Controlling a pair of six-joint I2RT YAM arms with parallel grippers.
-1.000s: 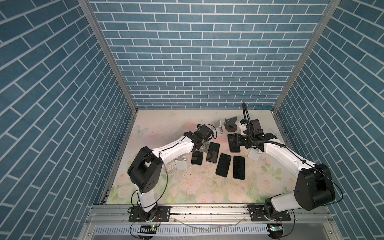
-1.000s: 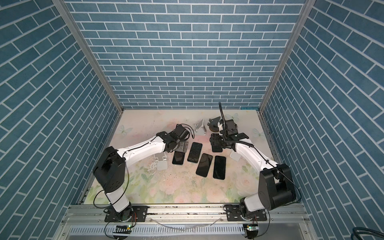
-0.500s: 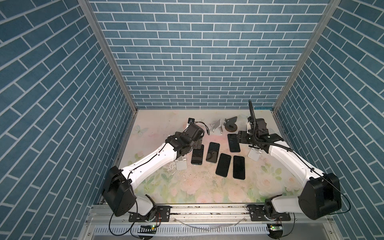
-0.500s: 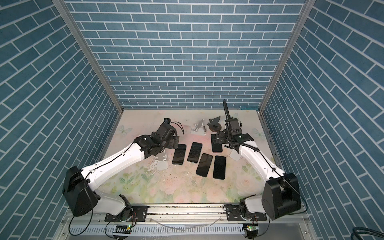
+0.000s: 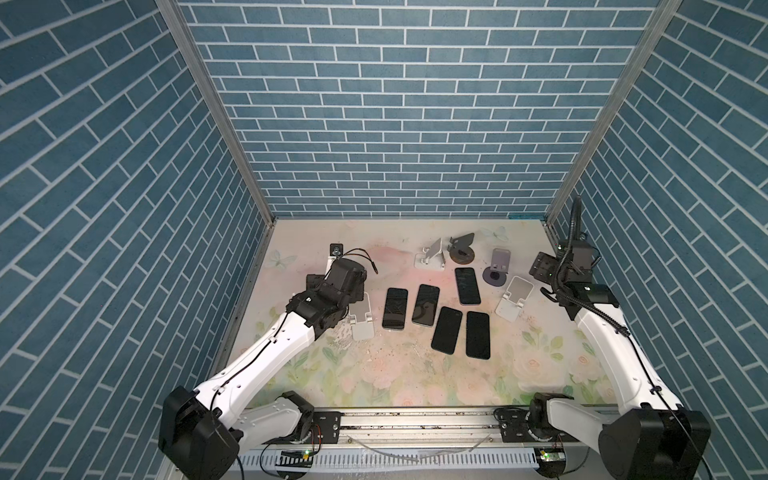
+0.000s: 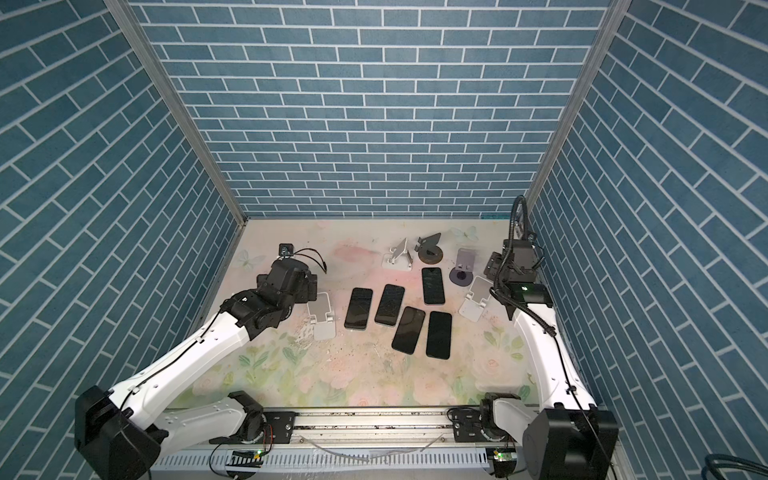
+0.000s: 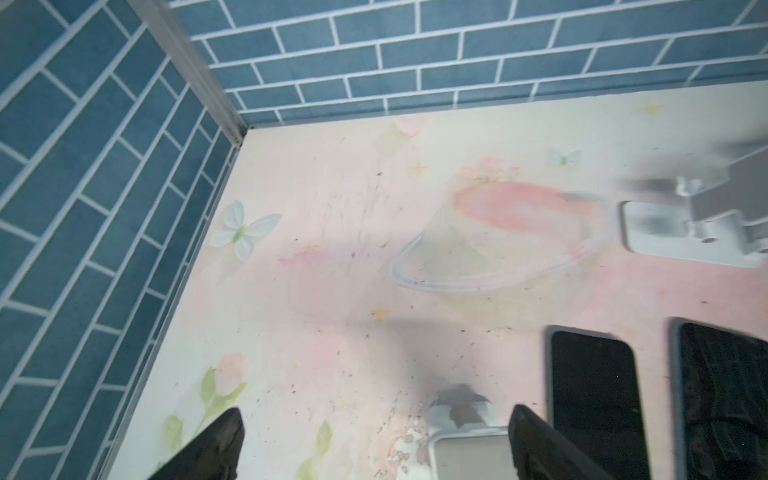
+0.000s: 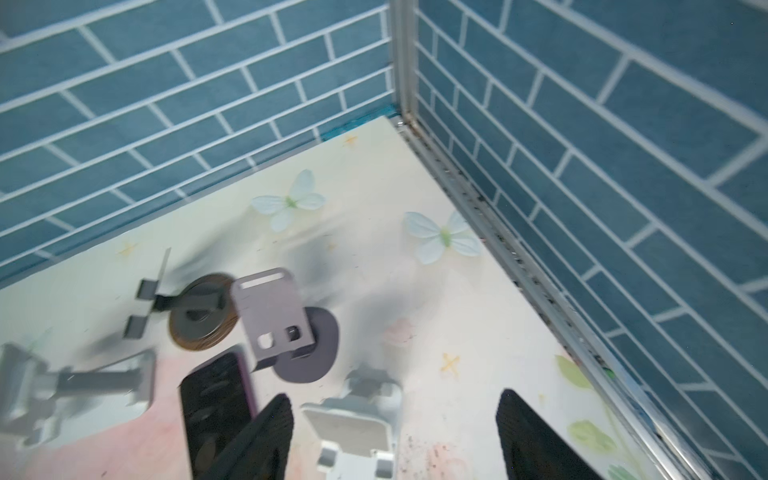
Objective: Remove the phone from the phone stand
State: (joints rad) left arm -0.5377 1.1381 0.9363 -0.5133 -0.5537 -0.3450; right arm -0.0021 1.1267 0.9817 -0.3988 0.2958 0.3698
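Every phone stand (image 5: pixel 514 297) seems empty, so I raise the wide, empty left gripper (image 7: pixel 376 415) and right gripper (image 8: pixel 395 397) outward, away from the phones (image 5: pixel 446 336).

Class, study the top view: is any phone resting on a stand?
No: all five phones lie flat on the mat, and the five stands hold nothing.
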